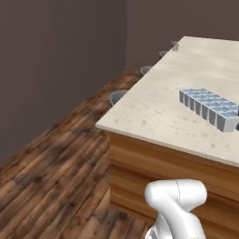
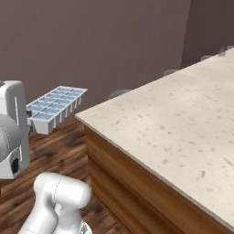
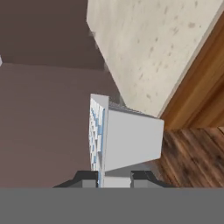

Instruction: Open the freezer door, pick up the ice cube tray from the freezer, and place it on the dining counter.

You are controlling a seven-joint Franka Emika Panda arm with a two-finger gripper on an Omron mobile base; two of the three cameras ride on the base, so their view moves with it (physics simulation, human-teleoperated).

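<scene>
Tray in grip, short of the counter.
Gripper (image 3: 114,178) clenched on ice cube tray (image 2: 55,108) end (long axis points away); dining counter (image 2: 183,119) lies beside it.

The ice cube tray (image 2: 55,109) hangs apparently just short of the dining counter (image 2: 183,123).

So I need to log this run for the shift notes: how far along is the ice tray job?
Done: the ice cube tray is out of the freezer, clamped at one end by the gripper. In hand: it is carried level beside the dining counter; the right base view shows it off the counter's corner, over the wood floor. Left: move it over the countertop, set it down and release.
</scene>
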